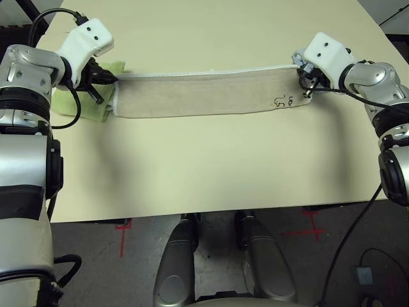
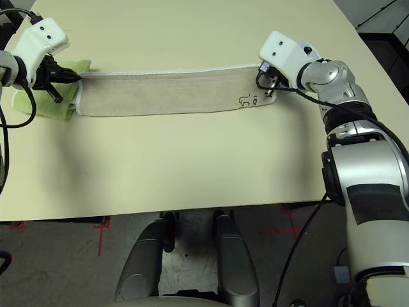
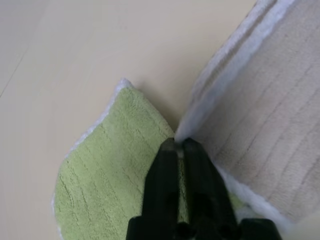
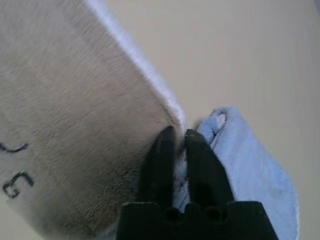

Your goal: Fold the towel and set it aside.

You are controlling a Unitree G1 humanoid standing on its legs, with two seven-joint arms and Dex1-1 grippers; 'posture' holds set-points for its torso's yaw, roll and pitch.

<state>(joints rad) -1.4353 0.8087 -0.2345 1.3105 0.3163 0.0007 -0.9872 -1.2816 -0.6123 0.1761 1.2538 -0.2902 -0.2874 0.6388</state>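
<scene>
Silver forearms splayed wide, left gripper (image 1: 110, 79) and right gripper (image 2: 264, 82) seemingly pinching towel (image 1: 204, 96) corners.

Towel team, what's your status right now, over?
Left hand and right hand each at one end of the beige towel, folded into a long strip. Green towel under left end, blue towel by right.

I am seeing the towel (image 1: 204, 96) showing beige terry with white stitched edging and a small dark embroidered motif at its right end. A lime-green towel (image 1: 89, 105) is lying at upper left, a light blue towel (image 4: 245, 165) beside my black fingers (image 4: 200, 165). The table (image 1: 204, 166) is showing pale cream.
</scene>
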